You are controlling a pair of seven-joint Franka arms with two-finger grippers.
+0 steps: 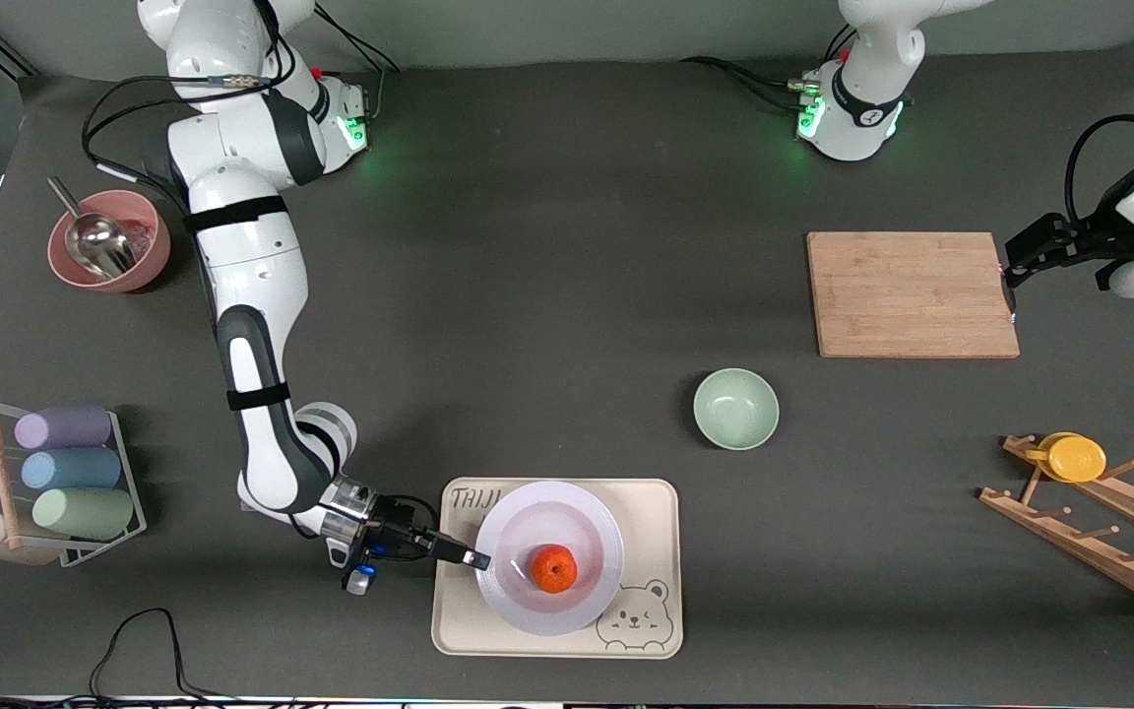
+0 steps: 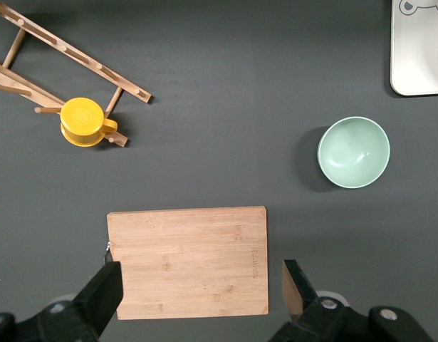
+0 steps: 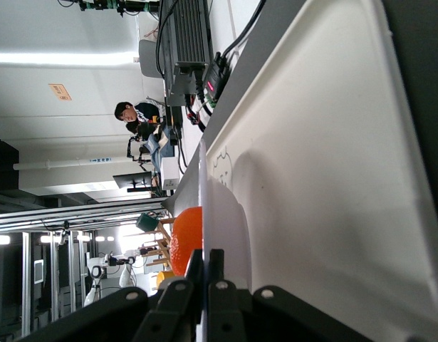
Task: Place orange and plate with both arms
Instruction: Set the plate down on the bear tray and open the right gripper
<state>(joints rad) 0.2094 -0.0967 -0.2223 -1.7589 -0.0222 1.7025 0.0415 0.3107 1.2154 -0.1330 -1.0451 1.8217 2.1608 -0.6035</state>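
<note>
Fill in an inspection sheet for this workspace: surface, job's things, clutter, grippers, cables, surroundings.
Surface: dark table.
Job's things: orange on plate; plate on tray.
Clutter: bowl, board, yellow cup on wooden rack, tumbler rack, pink bowl holding scoop.
Grippers: right gripper shut on plate rim; left gripper open over board.
Cables: one at table's front edge.
Surroundings: person at desk.

- Bear tray (image 1: 648,512): landmark, near the front camera's edge of the table.
- Plate (image 1: 549,556) sits on the tray; orange (image 1: 554,569) rests in the plate.
- Right gripper (image 1: 474,559) at the plate's rim, fingers pinched on it.
- Green bowl (image 1: 735,409) farther from the camera than the tray, toward the left arm's end.
- Left gripper (image 1: 1010,268) waits over the cutting board's (image 1: 912,293) edge, well apart from the tray.
</note>
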